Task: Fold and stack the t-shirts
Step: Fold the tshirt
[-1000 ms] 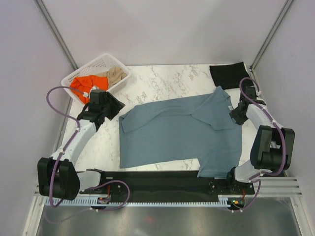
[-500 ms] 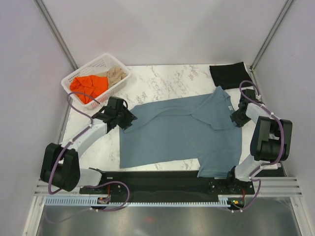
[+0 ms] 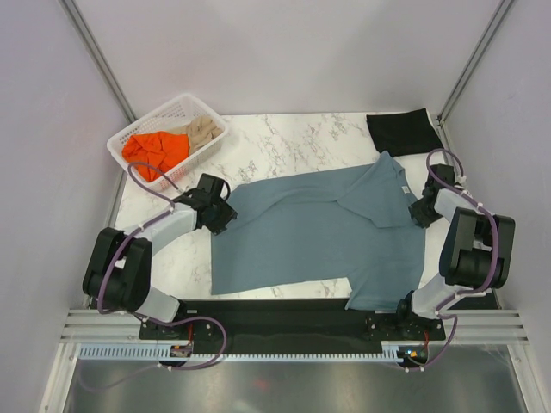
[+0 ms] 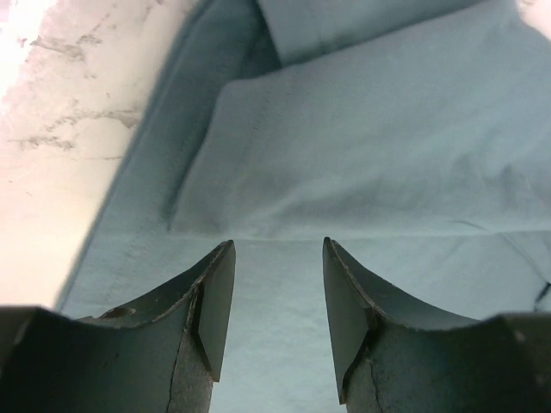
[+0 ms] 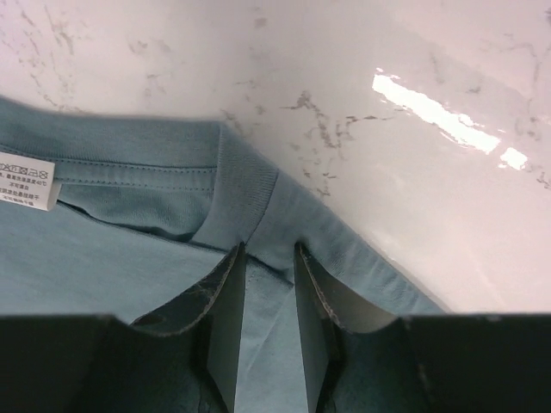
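**Item 1. Slate blue-grey t-shirt (image 3: 310,228).** It lies spread on the counter (image 3: 284,146) between my two grippers. The neck end is at my right gripper (image 3: 422,211) and the hem end at my left gripper (image 3: 219,213). One flap of cloth is already turned over onto the body just ahead of my left fingers. The fold runs along the whole far side, and only the near side is flat and unfolded. The white neck label (image 5: 26,181) sits to the left of my right fingers, and the collar (image 5: 245,194) is directly ahead of them.

**Item 2. Left gripper.** Low over the hem corner, jaws apart, with cloth showing flat in the gap. Nothing is held.

**Item 3. Right gripper.** Down on the shoulder beside the collar. The jaws are narrowly apart and the gap is filled with cloth. I cannot tell whether they pinch it or only straddle it.

**Item 4. Black t-shirt (image 3: 400,131).** It lies in the counter corner, beyond my right gripper and well apart from it. It looks like a compact dark rectangle, so I judge it folded and the base of the stack.

**Item 5. Orange t-shirt (image 3: 155,151) and beige t-shirt (image 3: 202,131).** Both are bunched in the white basket (image 3: 129,138), beyond my left gripper.

**Status.** By my judgement the task is early. One shirt appears done, and the blue-grey one is barely begun. It still needs its remaining folds and a place on the black one. Two shirts are not yet out of the basket.
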Robot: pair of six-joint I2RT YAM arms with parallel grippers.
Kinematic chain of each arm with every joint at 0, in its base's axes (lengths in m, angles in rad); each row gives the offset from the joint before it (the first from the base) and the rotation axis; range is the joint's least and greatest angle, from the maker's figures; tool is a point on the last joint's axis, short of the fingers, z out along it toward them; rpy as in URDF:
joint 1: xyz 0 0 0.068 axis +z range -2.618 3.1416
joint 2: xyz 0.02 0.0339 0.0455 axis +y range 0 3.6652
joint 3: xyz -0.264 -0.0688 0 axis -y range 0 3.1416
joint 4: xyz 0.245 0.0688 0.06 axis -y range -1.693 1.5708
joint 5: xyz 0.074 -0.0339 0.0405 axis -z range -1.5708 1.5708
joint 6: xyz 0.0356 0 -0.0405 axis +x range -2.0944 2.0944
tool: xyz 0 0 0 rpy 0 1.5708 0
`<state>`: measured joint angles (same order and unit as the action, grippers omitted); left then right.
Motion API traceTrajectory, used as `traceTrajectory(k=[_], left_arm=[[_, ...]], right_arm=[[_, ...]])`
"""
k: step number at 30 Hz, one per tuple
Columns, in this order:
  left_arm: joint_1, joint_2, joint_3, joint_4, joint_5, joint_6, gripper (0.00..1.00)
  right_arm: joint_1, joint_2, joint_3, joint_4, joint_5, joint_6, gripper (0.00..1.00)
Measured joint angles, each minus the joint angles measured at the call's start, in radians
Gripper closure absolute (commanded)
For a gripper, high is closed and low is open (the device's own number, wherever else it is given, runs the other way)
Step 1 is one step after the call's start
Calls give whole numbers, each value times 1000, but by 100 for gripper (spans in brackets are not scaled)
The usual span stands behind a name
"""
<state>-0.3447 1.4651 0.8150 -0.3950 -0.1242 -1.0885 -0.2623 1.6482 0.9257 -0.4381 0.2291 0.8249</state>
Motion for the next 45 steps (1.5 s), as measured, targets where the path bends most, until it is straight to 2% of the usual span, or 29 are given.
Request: traceTrajectory(k=[11, 18, 25, 36, 41, 45], left_arm=[[0, 139, 63, 9, -50, 1, 46], [0, 163, 89, 16, -84, 13, 46], [-2, 126, 89, -8, -86, 34, 38], [-3, -15, 123, -40, -82, 34, 38], [-3, -22, 123, -44, -81, 34, 39], [-3, -21, 123, -45, -80, 34, 41]], right_arm=[[-58, -138, -134, -20, 41, 29, 63], [-59, -163, -136, -66, 50, 26, 63], [-59, -211, -124, -87, 7, 36, 63], [-48, -186, -123, -66, -51, 82, 62], [-47, -138, -122, -34, -56, 92, 62], [-47, -119, -115, -14, -56, 96, 66]])
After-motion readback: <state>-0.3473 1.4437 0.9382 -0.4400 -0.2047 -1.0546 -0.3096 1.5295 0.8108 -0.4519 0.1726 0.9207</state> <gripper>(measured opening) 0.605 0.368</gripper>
